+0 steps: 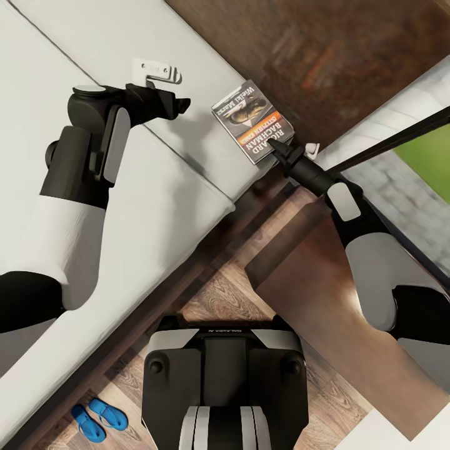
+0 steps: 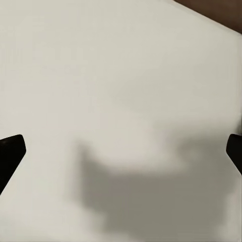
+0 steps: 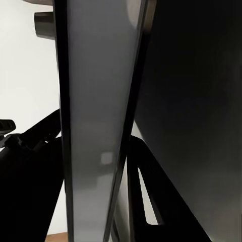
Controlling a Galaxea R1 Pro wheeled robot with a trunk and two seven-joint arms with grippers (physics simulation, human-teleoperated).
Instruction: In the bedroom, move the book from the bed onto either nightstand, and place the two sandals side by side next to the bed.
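Head view: book (image 1: 253, 121) is at the corner of the bed (image 1: 187, 206) near the dark brown headboard (image 1: 312, 56), cover up, orange band and white lettering readable. Right gripper (image 1: 299, 150) is at the book's near corner, one black finger (image 1: 311, 149) on either side of the edge, so it looks clamped on the book, though contact itself is too small to confirm. Left gripper (image 1: 157, 71) hangs over the mattress, black fingers spread apart, well apart from the book. Both blue sandals (image 1: 99, 419) lie side by side on the plank floor (image 1: 219, 300) just beside the bed frame, near the robot base. Nightstand (image 1: 325, 294) top is under the right arm, beside the bed. Left wrist view: plain pale mattress (image 2: 121, 75) with the gripper's shadow; dark finger tips at the two frame edges, wide apart. Right wrist view: the book (image 3: 96, 126) seen edge-on very close, pale page edge next to the dark cover, between the gripper's dark parts; consistent with a closed grip on it.
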